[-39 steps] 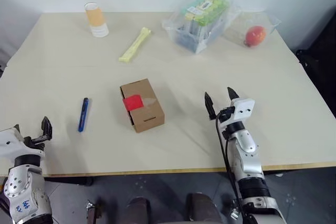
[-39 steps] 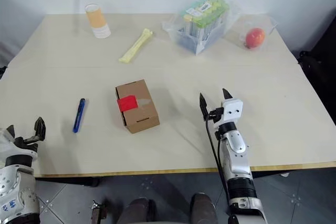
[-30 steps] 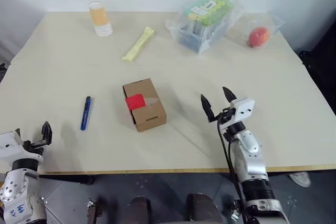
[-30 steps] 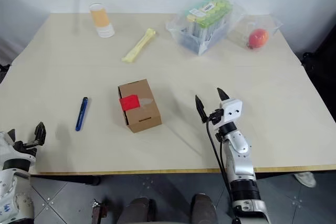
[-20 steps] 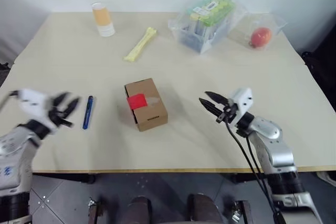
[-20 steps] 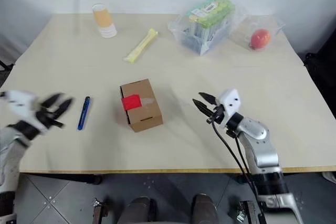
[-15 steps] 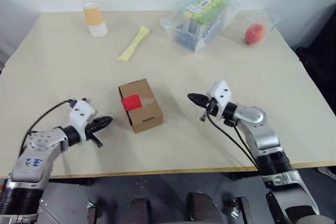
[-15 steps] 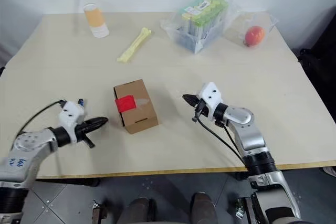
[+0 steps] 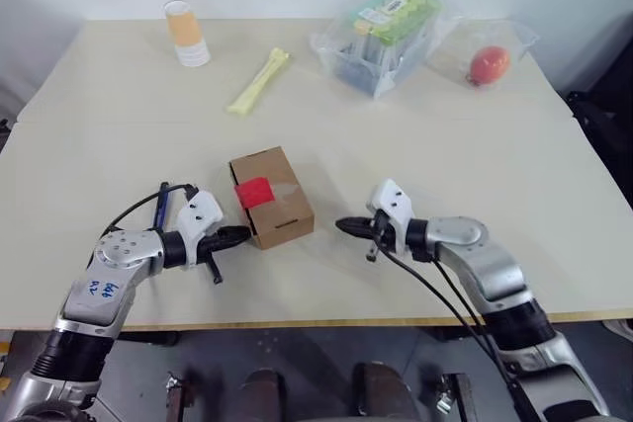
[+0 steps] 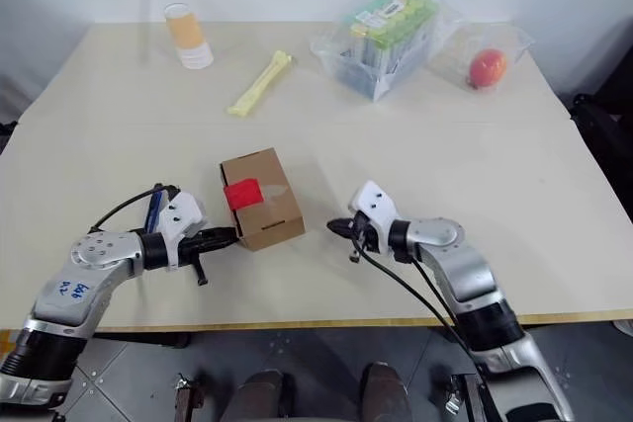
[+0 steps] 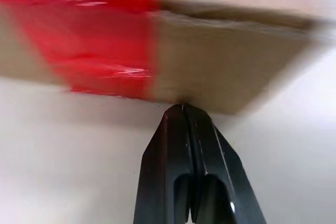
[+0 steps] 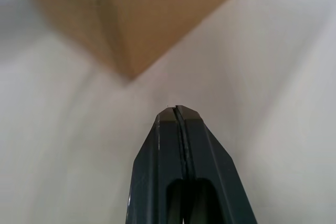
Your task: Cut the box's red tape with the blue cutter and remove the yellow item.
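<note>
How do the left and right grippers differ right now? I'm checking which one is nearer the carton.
The left gripper has its tip right at the box, on the side where the red tape wraps down; the right gripper stops short, with bare table between it and the box. The left gripper points toward the robot's right, the right gripper toward its left. Both are shut, hold nothing and aim at the box.

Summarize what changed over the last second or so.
Both grippers swung inward toward the box and shut empty: the left gripper now sits at its left side, the right gripper short of its right side. Box, red tape and blue cutter stayed put.
</note>
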{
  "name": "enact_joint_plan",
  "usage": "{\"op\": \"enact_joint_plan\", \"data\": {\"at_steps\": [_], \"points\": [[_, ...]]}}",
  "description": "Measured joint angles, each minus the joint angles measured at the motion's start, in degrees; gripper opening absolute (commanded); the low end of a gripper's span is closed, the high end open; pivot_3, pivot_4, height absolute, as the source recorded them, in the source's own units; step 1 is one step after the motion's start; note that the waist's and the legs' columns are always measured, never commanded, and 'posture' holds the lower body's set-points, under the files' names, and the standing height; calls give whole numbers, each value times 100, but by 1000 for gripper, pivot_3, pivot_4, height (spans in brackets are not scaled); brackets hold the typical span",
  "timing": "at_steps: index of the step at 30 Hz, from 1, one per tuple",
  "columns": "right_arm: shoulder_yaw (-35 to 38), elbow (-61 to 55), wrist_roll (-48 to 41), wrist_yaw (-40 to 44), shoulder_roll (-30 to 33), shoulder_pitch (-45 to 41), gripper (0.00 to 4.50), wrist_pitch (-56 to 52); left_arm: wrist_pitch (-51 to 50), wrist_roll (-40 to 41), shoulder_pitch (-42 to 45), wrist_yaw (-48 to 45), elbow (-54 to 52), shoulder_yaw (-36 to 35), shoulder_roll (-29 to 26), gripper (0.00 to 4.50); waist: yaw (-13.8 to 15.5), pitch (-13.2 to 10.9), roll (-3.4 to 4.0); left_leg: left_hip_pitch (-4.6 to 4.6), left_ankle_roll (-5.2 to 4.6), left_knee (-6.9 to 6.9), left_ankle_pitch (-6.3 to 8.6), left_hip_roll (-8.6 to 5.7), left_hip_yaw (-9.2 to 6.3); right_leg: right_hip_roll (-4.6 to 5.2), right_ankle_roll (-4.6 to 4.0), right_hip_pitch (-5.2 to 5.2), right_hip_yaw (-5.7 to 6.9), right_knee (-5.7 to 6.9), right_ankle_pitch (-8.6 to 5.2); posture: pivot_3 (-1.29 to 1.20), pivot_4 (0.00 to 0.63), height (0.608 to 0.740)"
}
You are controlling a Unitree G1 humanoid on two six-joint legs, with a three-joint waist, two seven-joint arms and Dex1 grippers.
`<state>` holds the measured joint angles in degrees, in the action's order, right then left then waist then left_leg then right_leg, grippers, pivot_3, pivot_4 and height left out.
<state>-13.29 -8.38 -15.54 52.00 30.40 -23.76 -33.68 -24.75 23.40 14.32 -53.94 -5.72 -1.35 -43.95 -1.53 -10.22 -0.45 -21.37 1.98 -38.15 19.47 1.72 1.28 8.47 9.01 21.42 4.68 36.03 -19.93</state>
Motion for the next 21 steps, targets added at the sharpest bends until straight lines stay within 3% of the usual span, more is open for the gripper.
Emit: {"op": "enact_joint_plan", "data": {"at_steps": [2, 4, 7, 11, 15, 18, 21], "points": [[22, -413, -242, 102, 225, 84, 0, -540, -233, 510, 525, -369, 309, -389, -140, 16, 9, -7, -10, -4, 0, -8, -1, 3, -2, -3, -2, 4, 3, 5, 1, 0, 150, 740], [23, -758, -495, 186, 284, 88, 0, -949, -75, 495, 1511, -541, 1080, -676, -479, 16, 12, -8, -15, -3, -1, -19, -4, 3, 0, -4, -7, -2, 6, 6, 4, 0, 150, 740], [16, -909, -715, 166, 195, -8, 0, -1291, 992, -449, 3059, -408, 2858, -374, -543, 16, 33, -5, -13, 16, -6, -23, -4, -4, 12, -1, -1, -21, 4, 0, 9, 0, 150, 740], [-20, -944, -791, -45, -70, -190, 0, -1415, 2219, -1686, 4220, 101, 5429, 377, 243, 16, 126, -4, -17, 5, -8, -23, -3, -5, 15, 0, 3, -8, 7, 1, 13, 0, 150, 740], [-63, -942, -784, -322, -332, -253, 0, -1455, 2881, -2434, 4651, 289, 7019, 916, 852, 16, 108, -13, -48, -15, -7, -13, -3, -4, 15, 11, 0, 19, 63, 1, 16, 0, 150, 740], [-73, -939, -781, -543, -535, -307, 0, -1511, 3049, -2552, 4993, 12, 7426, 915, 973, 16, 56, -14, -48, -16, -7, -8, -3, 2, 14, 25, -7, 20, 123, 0, 20, 0, 150, 740], [-40, -928, -763, -806, -766, -419, 0, -1500, 3182, -2552, 5065, -869, 7418, 914, 999, 16, -25, -13, -48, -15, -7, 0, -3, 3, 14, 28, -8, 20, 130, 0, 21, 0, 150, 740]]}}
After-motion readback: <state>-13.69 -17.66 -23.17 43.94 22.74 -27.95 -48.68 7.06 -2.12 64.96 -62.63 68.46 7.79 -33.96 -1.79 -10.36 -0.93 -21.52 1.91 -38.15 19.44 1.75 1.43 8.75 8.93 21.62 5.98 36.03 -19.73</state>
